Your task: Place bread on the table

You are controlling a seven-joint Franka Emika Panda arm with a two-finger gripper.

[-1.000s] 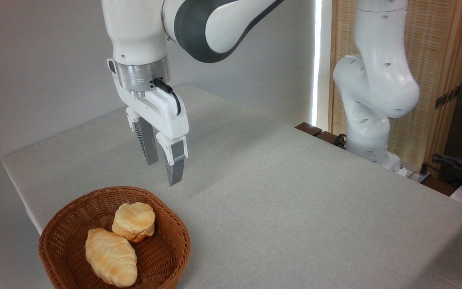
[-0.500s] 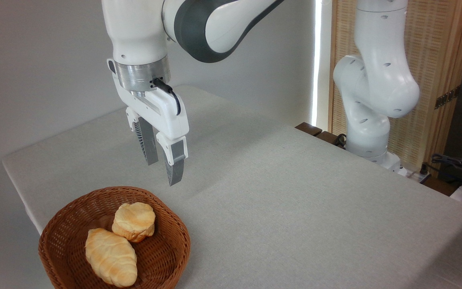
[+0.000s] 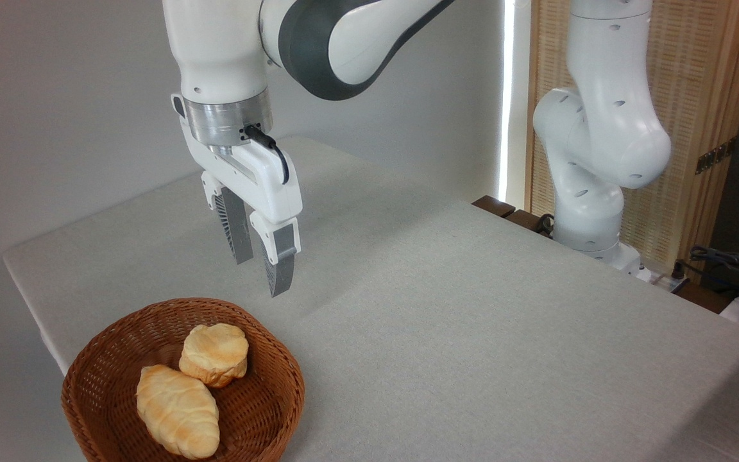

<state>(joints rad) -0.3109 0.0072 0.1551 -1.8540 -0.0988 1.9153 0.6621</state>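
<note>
The gripper (image 3: pixel 260 273) hung empty above the table (image 3: pixel 472 308), its fingers fully parted. The bread (image 3: pixel 214 353) sat in the wicker basket (image 3: pixel 280 398) at the gripper's seven o'clock, touching the longer loaf (image 3: pixel 178 410). Those fingers could squash the bun or nudge the loaf.

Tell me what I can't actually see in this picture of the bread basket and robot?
- Basket: its near rim is cut off by the bottom edge.
- Long loaf hides the lower part of the bun.
- Table: right corner lies outside the frame.
</note>
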